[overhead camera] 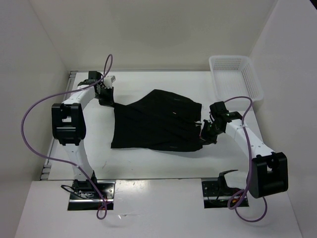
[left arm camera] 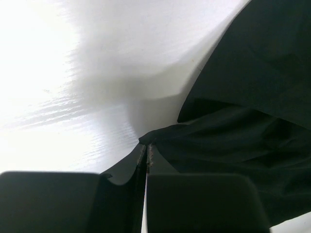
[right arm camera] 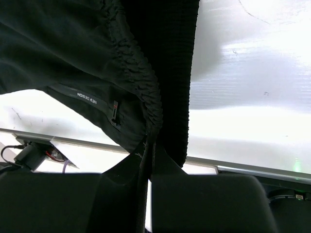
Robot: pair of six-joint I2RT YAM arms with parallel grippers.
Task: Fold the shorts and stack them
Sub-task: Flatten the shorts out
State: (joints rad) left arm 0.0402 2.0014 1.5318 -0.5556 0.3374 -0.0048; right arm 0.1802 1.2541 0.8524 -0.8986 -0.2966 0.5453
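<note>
The black shorts [overhead camera: 158,124] lie spread across the middle of the table, creased and partly lifted at two ends. My left gripper [overhead camera: 109,101] is at their far left corner. In the left wrist view it [left arm camera: 147,149] is shut, with a point of the black fabric [left arm camera: 243,121] pinched at its tips. At the right edge of the shorts, my right gripper [overhead camera: 207,130] is shut on them. The right wrist view shows its jaws [right arm camera: 149,145] closed on the gathered elastic waistband [right arm camera: 141,73], beside a small printed label [right arm camera: 87,98].
A white mesh basket [overhead camera: 235,74] stands at the far right corner of the table. White walls enclose the table on the left, back and right. Purple cables loop from both arms. The arm bases sit at the near edge.
</note>
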